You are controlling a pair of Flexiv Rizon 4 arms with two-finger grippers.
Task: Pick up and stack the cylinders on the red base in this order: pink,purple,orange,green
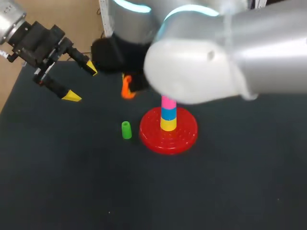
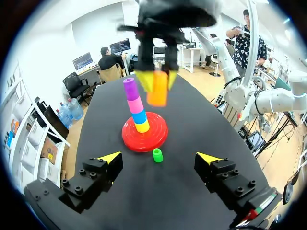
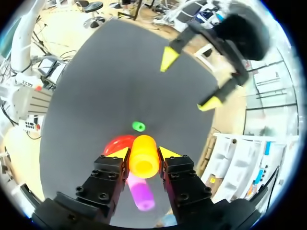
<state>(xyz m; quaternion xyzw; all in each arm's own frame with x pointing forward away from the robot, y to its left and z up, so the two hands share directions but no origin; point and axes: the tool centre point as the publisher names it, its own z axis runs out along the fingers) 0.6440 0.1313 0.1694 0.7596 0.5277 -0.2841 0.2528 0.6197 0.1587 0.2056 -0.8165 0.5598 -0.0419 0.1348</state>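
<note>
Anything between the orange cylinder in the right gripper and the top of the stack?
Nothing visible. The orange cylinder hangs close by the purple top piece, open air between. The green cylinder sits by the base, left gripper well clear.

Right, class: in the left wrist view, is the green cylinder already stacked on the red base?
No, the green cylinder stands by itself beside the red base, not on it.
</note>
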